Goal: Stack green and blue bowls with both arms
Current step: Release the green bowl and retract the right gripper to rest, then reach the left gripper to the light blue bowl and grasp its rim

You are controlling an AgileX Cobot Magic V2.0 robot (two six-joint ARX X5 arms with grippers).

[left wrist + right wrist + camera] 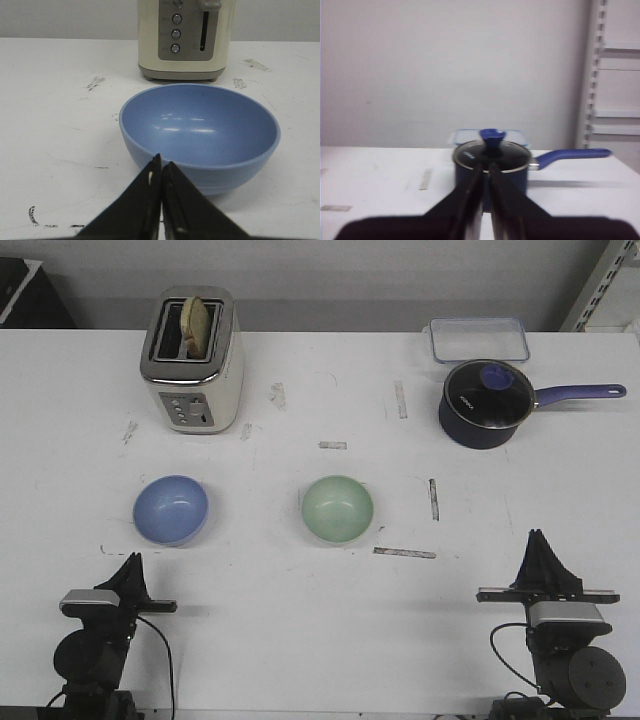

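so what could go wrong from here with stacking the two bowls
Both the left gripper and the right gripper are shut, so they must open before grasping. The blue bowl is glossy and could slip from a rim pinch. The right arm faces the saucepan, not the green bowl, so a straight reach would miss.

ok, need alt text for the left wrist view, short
A light blue bowl sits empty and upright on a white table, just beyond the left hand, whose dark fingers are closed together and hold nothing. A cream toaster stands behind the bowl, its buttons and lever facing the camera.
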